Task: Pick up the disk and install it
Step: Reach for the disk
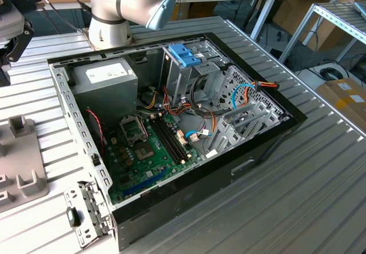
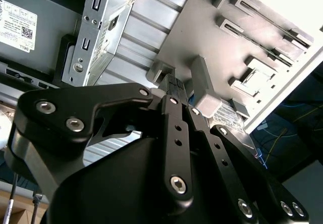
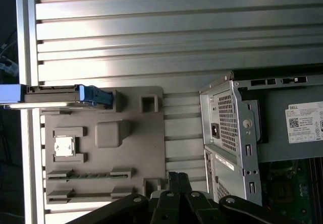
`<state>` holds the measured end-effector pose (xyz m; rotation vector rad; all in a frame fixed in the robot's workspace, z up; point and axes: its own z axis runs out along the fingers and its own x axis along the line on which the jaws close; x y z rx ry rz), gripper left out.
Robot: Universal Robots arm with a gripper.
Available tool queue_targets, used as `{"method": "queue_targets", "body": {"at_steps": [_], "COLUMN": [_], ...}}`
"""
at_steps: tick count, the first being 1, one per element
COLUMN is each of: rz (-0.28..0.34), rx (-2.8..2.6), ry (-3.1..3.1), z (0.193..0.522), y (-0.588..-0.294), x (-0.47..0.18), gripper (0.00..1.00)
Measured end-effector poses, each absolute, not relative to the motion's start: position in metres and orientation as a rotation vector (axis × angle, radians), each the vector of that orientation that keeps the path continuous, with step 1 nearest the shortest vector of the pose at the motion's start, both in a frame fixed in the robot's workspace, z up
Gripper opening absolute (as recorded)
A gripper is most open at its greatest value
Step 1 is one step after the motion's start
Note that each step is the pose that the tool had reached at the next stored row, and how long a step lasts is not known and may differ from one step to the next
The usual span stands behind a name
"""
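Here, in the first wrist view, the gripper (image 3: 177, 176) hangs by the edge of a grey fixture tray (image 3: 131, 153), its black fingers drawn together and holding nothing. The disk (image 3: 50, 94), grey metal in a light-blue carrier, stands on edge at the side of the tray far from the gripper, well apart from it. In the exterior view the arm (image 1: 131, 2) rises at upper centre behind the open computer case (image 1: 257, 151), with the tray at the exterior view's left.

The closed black hand (image 2: 175, 87) hangs over a grey fixture plate (image 2: 202, 35).
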<state>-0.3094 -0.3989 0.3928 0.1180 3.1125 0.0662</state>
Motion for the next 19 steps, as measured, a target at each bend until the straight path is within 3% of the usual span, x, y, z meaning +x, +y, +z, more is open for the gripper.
{"method": "queue_targets", "body": {"at_steps": [19], "rz": [0.066], "rx": [0.118], "ry": [3.112], "z": [0.393], "y": [-0.399], "x": [-0.320], "gripper": [0.10]}}
